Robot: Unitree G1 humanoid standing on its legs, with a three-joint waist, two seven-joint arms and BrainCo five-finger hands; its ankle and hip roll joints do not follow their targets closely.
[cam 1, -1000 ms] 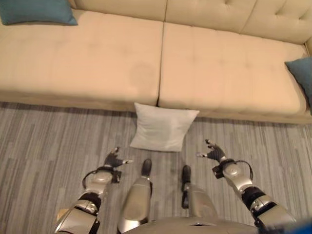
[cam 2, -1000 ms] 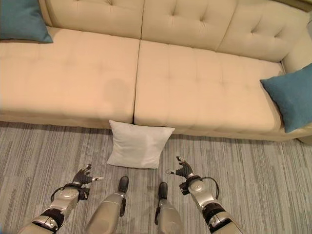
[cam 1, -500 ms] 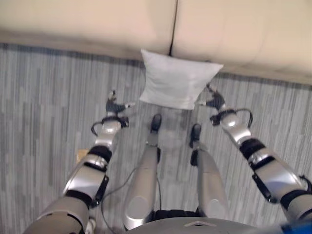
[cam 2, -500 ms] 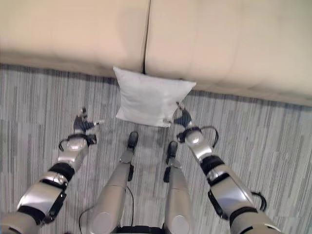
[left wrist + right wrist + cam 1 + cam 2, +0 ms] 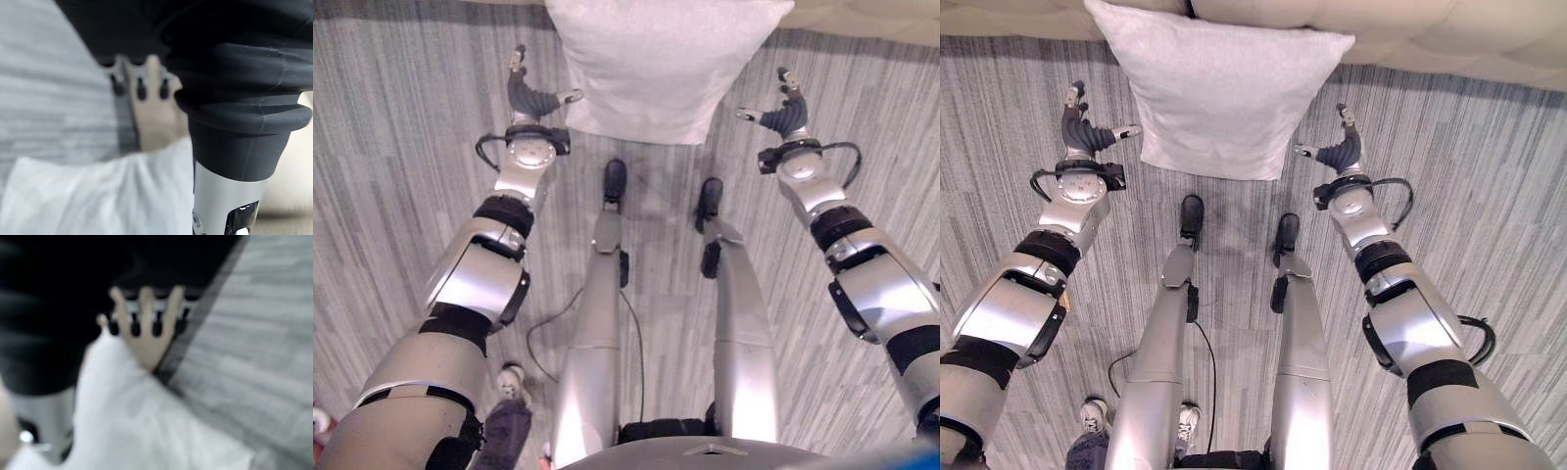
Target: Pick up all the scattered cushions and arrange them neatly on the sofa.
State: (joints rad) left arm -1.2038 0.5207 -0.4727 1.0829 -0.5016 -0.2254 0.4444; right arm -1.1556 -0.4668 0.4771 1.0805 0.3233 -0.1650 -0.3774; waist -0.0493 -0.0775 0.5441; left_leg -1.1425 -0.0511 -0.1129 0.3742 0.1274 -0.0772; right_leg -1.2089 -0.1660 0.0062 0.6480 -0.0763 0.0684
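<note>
Matt white cloth cushion [image 5: 1219, 93] lies on what looks like low-pile carpet [image 5: 1489, 196].

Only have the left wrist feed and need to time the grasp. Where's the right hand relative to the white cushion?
Observer: The right hand is beside the white cushion's right edge, fingers open, clear of the cloth.
Operator: Left hand touching it?
Observer: The left hand is open beside the cushion's lower left corner. Its thumb tip is right at the edge, and I cannot tell whether it touches.
Operator: Is the cushion flat on the floor?
Observer: Its far edge meets the front of the sofa and its near edge lies on the striped floor. It looks propped rather than flat, though I can't be sure.
</note>
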